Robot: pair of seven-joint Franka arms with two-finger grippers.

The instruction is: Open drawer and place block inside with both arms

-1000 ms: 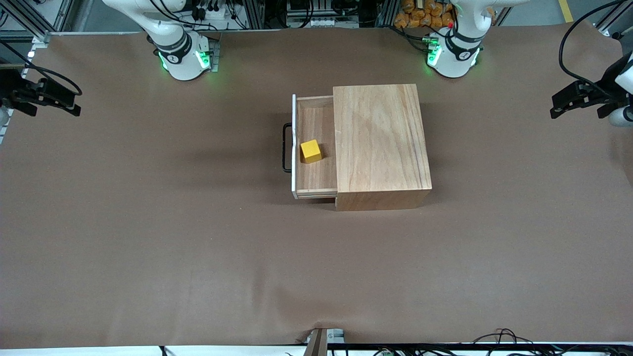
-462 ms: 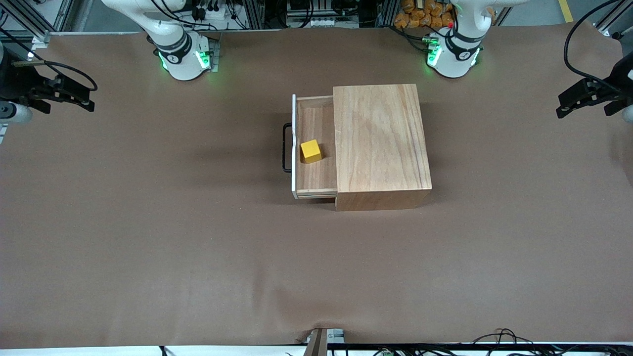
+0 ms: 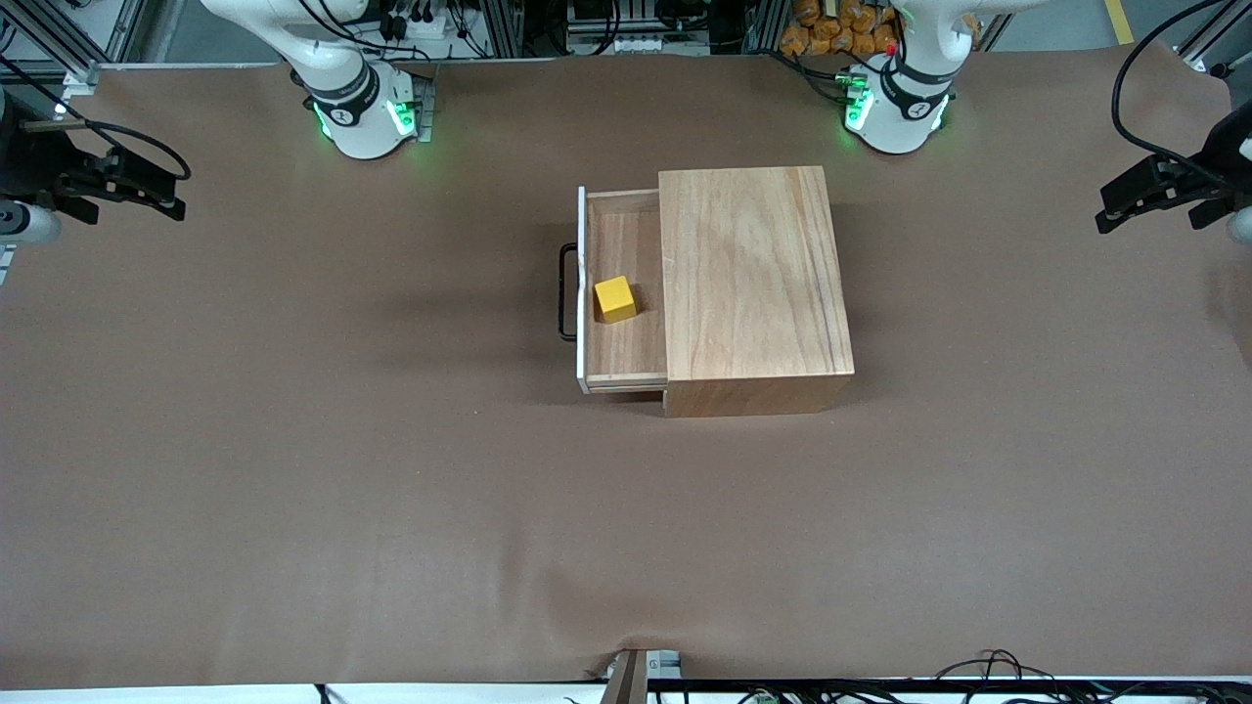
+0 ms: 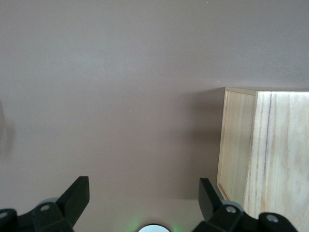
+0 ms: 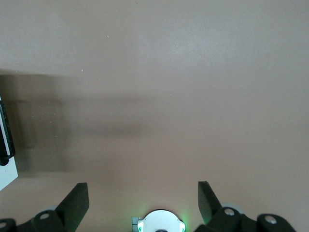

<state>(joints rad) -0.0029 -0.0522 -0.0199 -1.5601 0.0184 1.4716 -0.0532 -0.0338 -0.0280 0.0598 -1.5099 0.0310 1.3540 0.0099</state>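
Hidden parts: the shallow wooden drawer with white front panel [image 3: 626, 289] is only partly pulled out; its inner end is covered by the large light-wood box [image 3: 753, 284]. In the right wrist view only a sliver of the panel and the black wire loop handle [image 5: 5, 137] shows at the frame edge.
Cut off: both arms leave the front view at its sides; only the claws and green-lit bases show.
Block: small bright yellow cube [image 3: 615, 299], lying inside the open drawer just beside the white panel, well apart from both claws.
Left gripper [image 4: 144, 200]: black, fingers spread wide, empty, above bare brown table covering [image 3: 391, 469] beside the box's end.
Right gripper [image 5: 143, 202]: black, spread wide, empty, above bare covering off the handle end.
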